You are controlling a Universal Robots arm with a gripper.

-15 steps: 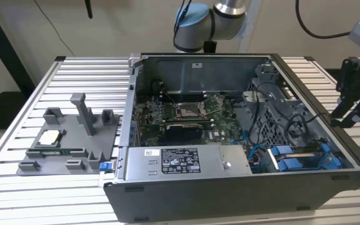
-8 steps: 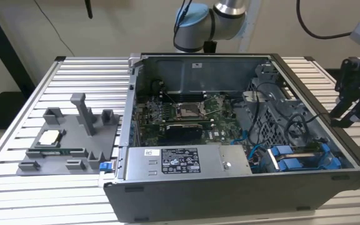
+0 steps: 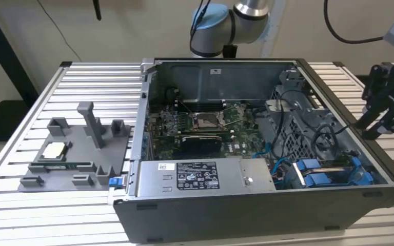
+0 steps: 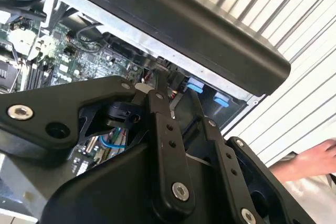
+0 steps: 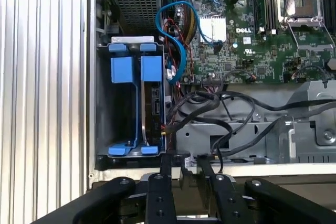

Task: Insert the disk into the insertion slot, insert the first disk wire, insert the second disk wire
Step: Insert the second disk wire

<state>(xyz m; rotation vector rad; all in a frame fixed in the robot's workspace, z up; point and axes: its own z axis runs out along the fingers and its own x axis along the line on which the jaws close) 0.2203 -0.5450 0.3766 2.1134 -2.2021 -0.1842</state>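
Exterior view: open computer case (image 3: 252,215) on slatted table (image 3: 19,215); gripper (image 3: 380,130) hangs over case wall on exterior view's right, jaws parted, nothing between them. Disk (image 3: 327,174) sits in bay in case corner, beside silver power-supply box (image 3: 204,177)

Second wrist view: gripper (image 4: 176,100) above case rim; person's hand (image 4: 310,161) nearby

First wrist view: gripper (image 5: 184,162) at case edge; disk (image 5: 152,103) seated in slot, blue cable (image 5: 176,40) looping just beside it

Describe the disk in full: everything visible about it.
The disk stands on edge in the drive bay at the computer case's corner, clipped in a bright blue plastic frame with two square tabs at one end. Its visible side looks dark. Black wires pass close beside it; whether any is plugged in cannot be told.
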